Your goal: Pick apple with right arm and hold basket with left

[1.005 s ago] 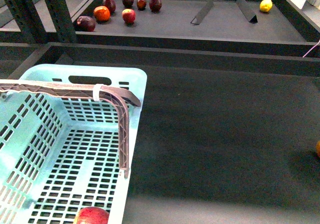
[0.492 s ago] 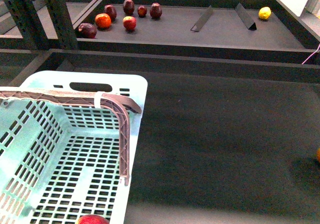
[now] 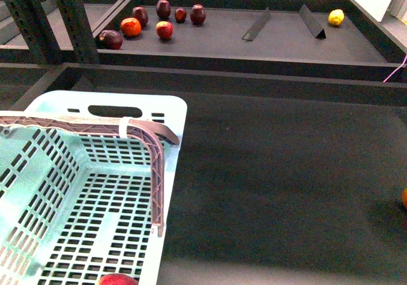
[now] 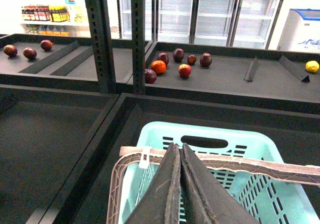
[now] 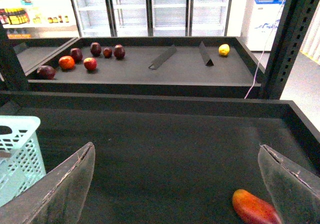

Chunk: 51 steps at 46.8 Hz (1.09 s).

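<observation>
The turquoise basket (image 3: 76, 189) fills the lower left of the front view, its grey-brown handle (image 3: 82, 125) raised across it. My left gripper (image 4: 178, 146) is shut on nothing, above the basket (image 4: 225, 138). A red apple (image 3: 118, 279) lies on the basket floor, mostly cut off by the frame's lower edge. Another round red apple (image 3: 165, 29) sits among dark fruits on the far shelf; it also shows in the wrist views as apple (image 4: 185, 70) and apple (image 5: 90, 63). My right gripper (image 5: 176, 148) hangs open over the dark shelf, holding nothing. Neither arm shows in the front view.
An elongated red-orange fruit (image 5: 255, 208) lies on the near shelf close to my right fingers (image 5: 287, 181); its edge shows as fruit (image 3: 404, 198). The far shelf holds dark maroon fruits (image 3: 163, 8), an orange fruit (image 3: 130, 26), a lemon (image 3: 336, 17) and two dividers (image 3: 257, 25). A raised black ledge (image 3: 241, 81) separates the shelves.
The whole front view has shifted down a little. The basket sits lower in frame and the apple inside it is now mostly cut off at the lower edge.
</observation>
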Motion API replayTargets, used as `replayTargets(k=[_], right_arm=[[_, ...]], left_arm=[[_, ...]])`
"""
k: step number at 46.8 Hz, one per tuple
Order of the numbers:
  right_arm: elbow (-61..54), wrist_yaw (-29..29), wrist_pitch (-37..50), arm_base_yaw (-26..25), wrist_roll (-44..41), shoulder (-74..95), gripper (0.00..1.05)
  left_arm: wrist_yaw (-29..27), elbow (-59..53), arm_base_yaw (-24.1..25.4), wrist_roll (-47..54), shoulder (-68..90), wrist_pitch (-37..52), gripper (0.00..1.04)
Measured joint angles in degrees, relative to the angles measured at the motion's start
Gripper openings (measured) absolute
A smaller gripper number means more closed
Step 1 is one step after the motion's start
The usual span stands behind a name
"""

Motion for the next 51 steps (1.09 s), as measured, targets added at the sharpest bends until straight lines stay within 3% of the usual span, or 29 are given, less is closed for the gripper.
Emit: replayTargets(k=[36,41,51], right_arm=[[0.0,0.0,0.0,0.0,0.0,0.0,0.96],[0.0,0.0,0.0,0.0,0.0,0.0,0.96],[0.0,0.0,0.0,0.0,0.0,0.0,0.96]], left_arm=[[0.0,0.0,0.1,0.0,-18.1,-17.7,0.03],[0.0,0.0,0.1,0.0,-26.1,-27.3,0.03],[0.0,0.0,0.1,0.0,-28.2,-28.1,0.03]])
